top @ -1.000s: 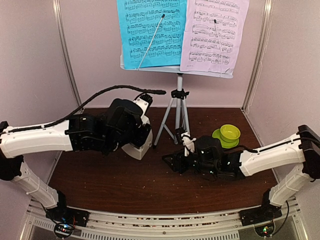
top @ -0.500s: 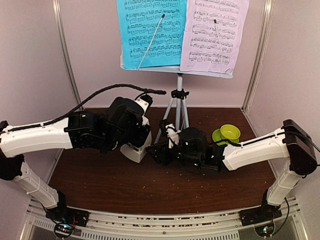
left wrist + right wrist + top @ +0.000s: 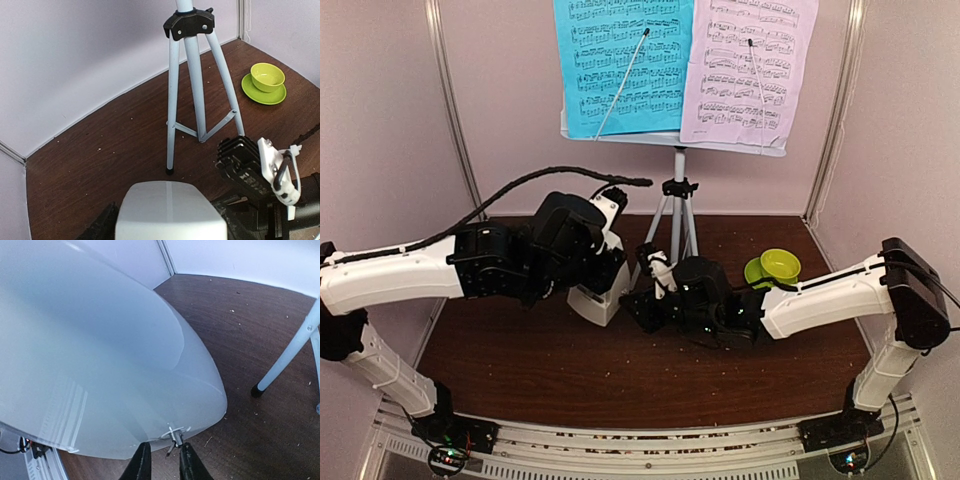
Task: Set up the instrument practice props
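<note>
The small cream metronome (image 3: 597, 301) is clasped by the left gripper (image 3: 169, 229) over the dark brown surface (image 3: 570, 370), which is dotted with pale crumbs. The right gripper (image 3: 161, 461) is just beside it, fingers nearly together below a small metal pin (image 3: 174, 434). Whether the pin is pinched cannot be told. Beyond both grippers, grey tripod legs (image 3: 197, 100) are seen before pale walls (image 3: 380, 120).

The right gripper (image 3: 633, 303) is carried a little leftward above the table, from a spot slightly to the right of the cream metronome (image 3: 600, 301) a second ago to just beside its right face now. The right forearm is drawn along with it, past the front of the grey tripod legs (image 3: 665, 240). Most of this travel is covered in the first half-second.
</note>
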